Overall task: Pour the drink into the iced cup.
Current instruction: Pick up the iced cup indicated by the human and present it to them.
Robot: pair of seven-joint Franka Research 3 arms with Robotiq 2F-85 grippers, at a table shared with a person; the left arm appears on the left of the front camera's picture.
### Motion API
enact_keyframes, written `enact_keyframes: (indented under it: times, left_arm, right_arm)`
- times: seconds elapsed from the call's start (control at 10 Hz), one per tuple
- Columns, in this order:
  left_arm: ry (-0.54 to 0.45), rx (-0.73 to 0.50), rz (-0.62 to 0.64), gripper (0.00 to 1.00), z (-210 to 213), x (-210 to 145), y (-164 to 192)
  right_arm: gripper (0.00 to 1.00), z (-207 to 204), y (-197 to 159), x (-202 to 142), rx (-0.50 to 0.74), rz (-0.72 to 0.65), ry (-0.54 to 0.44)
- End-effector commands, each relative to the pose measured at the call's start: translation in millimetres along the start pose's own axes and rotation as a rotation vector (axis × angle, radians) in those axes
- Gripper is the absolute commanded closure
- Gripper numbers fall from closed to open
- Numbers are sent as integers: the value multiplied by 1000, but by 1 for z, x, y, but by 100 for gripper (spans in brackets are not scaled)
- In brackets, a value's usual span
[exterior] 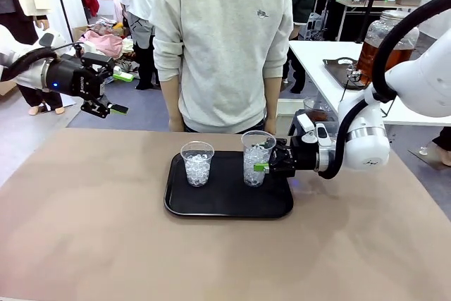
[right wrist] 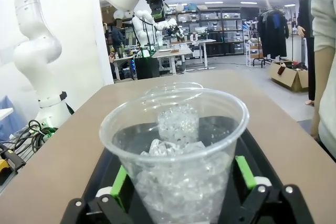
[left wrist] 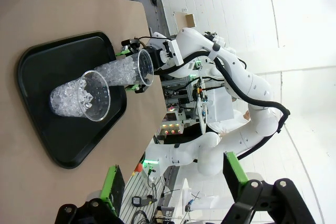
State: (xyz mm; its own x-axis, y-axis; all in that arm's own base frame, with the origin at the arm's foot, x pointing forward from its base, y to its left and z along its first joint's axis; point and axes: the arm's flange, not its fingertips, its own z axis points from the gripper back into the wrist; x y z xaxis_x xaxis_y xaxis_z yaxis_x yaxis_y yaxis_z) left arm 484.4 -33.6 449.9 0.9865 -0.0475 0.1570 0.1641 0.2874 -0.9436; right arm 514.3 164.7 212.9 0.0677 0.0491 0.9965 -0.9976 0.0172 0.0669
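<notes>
The right jaws are spread as wide as they go and set either side of the right iced cup [right wrist: 178,145], with one of the green pads [right wrist: 245,174] on each flank of its wall. Nothing is clamped, and whether the pads touch the plastic cannot be told. The cup is flanked low and level from the right, presumably so that it can be gripped upright without ice being spilled. It stands at the right of a black tray [exterior: 225,199], with a second iced cup [exterior: 197,163] near it on the left; no liquid is seen in either. The tray is placed mid-worktop [exterior: 106,244], before a person [exterior: 222,47] at the far side. The left jaws are likewise wide open and empty, held high at the far left, seemingly parked clear. The drink [exterior: 365,61], amber in a glass dispenser jar [exterior: 380,33], is kept on a white table far right, well apart from the cups, so some carrying is judged necessary.
</notes>
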Motion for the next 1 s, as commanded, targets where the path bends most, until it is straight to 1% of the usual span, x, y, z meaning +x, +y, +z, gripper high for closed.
enact_keyframes:
  times: [0.0,0.2,0.3,0.5,0.7,0.9]
  left_arm:
    - [-5,2,7,0,0,0,-2]
    - [-5,2,7,0,0,0,-2]
    - [-5,2,7,0,0,0,-2]
    - [-5,2,7,0,0,0,-2]
    - [-5,2,7,0,0,0,-2]
    - [-5,2,7,0,0,0,-2]
  right_arm:
    - [0,-11,-5,9,-20,-41,3]
    - [0,-13,-4,10,-12,-58,3]
    - [10,-14,-4,9,-10,-65,7]
    - [40,-13,-5,9,-8,-58,1]
    - [40,-12,-4,10,-9,-61,8]
    - [40,-4,-4,24,18,-56,0]
